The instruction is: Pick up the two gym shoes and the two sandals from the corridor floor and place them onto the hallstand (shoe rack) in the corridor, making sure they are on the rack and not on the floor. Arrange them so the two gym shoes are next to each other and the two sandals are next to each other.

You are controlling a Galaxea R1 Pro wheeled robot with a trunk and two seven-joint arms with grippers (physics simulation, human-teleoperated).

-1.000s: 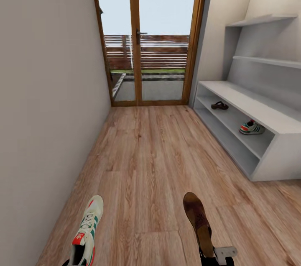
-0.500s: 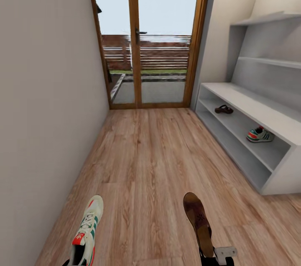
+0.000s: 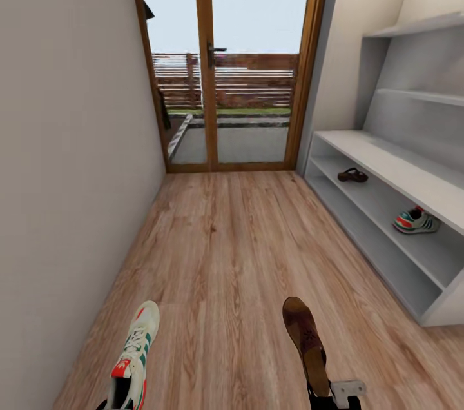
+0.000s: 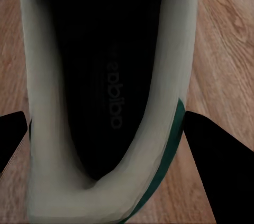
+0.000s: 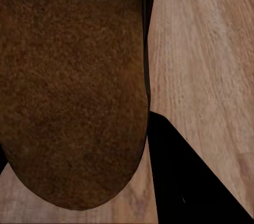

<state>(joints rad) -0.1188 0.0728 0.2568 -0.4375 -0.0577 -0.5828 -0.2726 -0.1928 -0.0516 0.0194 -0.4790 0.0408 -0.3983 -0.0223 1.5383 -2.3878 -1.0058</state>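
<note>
The word "adidas" is printed in dark letters on the black insole of the gym shoe [image 4: 111, 97] seen in the left wrist view; no other writing can be read. This off-white sneaker, with green side stripes and a red-orange heel, is held by the left gripper [image 4: 106, 145], whose dark fingers [image 4: 217, 166] lie against both of its sides. In the head view it is seen low at the left, toe forward, above the corridor floor [image 3: 225, 249].

A brown sandal [image 3: 305, 340] with a lighter footbed is held by the right gripper [image 3: 332, 397] at its heel end; in the right wrist view its rough brown sole [image 5: 74, 86] is pressed against one black finger [image 5: 185, 176].

Compared with the earlier pictures, the whole head view has shifted: the hallstand [image 3: 412, 178] now lies further to the right and is cut off by the frame, and the glazed door [image 3: 222, 62] appears slightly nearer. The held shoes are placed as before.

On the upper open shelf of the pale grey hallstand a second sandal [image 3: 352, 175] lies toward the door end, and a second gym shoe [image 3: 416, 221] lies well apart from it, toward the near end.
</note>
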